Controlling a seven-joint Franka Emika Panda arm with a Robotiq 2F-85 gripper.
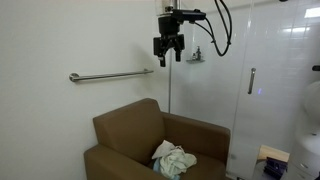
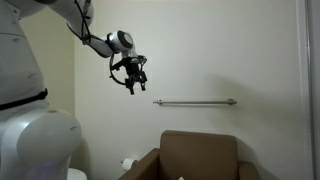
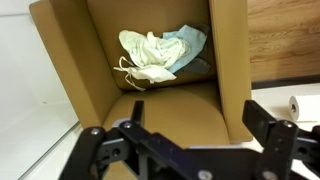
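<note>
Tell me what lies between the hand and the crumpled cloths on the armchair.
Nothing, only open air. In an exterior view the hand hangs high above the cloths on the armchair; the wrist view shows them unobstructed.

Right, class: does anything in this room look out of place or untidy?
Yes: crumpled pale cloths lie bunched, unfolded, on the seat of the brown armchair, against the backrest. The claw hangs open high above, holding nothing.

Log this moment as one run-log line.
gripper: open, empty, high above brown armchair | cloth bundle: crumpled on armchair seat | grab bar: on wall
</note>
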